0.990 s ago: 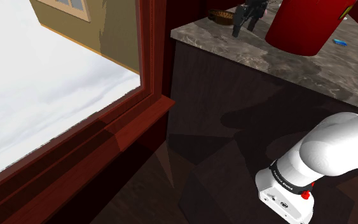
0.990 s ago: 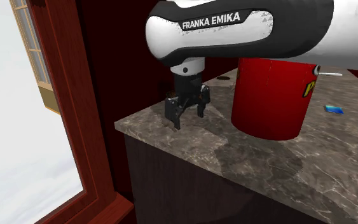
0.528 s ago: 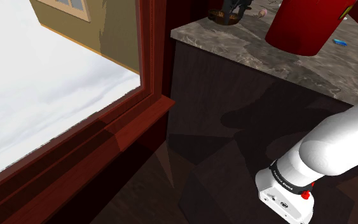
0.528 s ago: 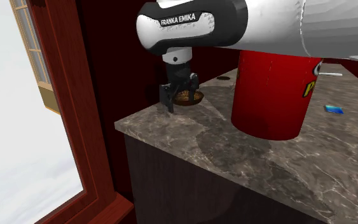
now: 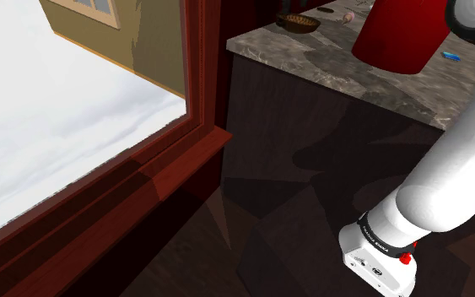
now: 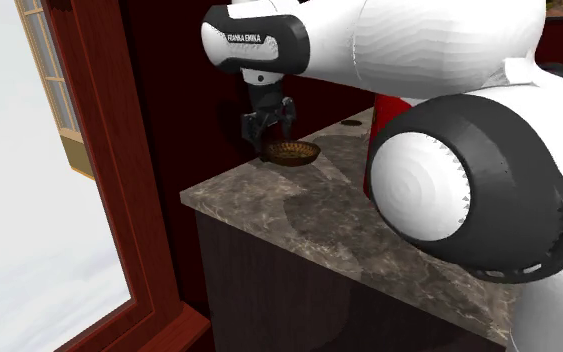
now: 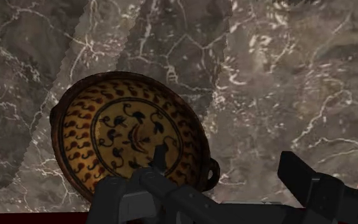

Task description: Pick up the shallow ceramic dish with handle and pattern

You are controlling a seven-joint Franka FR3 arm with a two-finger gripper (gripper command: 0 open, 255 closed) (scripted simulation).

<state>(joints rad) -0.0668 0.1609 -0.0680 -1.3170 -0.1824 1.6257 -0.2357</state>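
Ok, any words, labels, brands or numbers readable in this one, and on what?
"FRANKA EMIKA": white letters on the dark end of the arm, second exterior view.
Black band near the arm's base, shoulder view: small white print, too small to read.
Dish: a painted pattern, no words.
Red can: no lettering on the side that shows.

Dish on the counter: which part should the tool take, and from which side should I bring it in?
Probably the rim beside the small loop handle, coming from straight above. The dish lies flat and shallow on the counter, so its raised edge is the thin part the open tool can straddle, one finger inside, one outside.
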